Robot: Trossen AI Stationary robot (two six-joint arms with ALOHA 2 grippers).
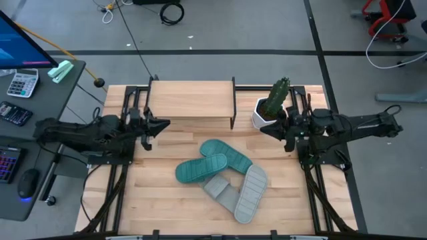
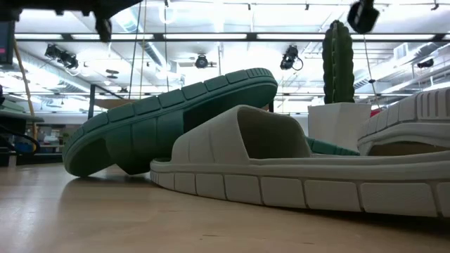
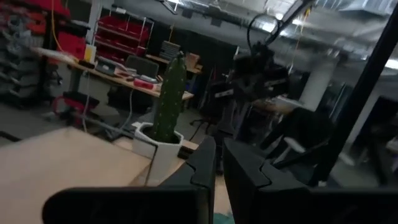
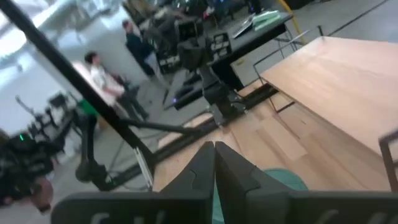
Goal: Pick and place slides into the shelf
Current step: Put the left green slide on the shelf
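- All four slides lay in one heap on the worktop (image 1: 160, 207), near its middle and on the near side of the shelf (image 1: 191, 99), whose plank top held nothing.
- The two teal slides (image 1: 215, 163) sat at the heap's far-left side, crossing each other. The two grey slides (image 1: 243, 191) sat at the near-right, and the outer grey one ran lengthwise from far-right to near-left.
- From the low view, a teal slide leaned tilted on edge against an upright grey one, the two touching.
- The left gripper (image 1: 159, 125) hovered by the shelf's left legs, its jaws closed with only a sliver between them, holding nothing.
- The right gripper (image 1: 268, 129) hovered next to the potted cactus (image 1: 273, 101), jaws likewise pressed together and empty.
- My judgement: the heap lay nearer the right gripper, forward and inward of its jaws, so that arm had the shorter reach. The outer grey slide offered the freest long edge.
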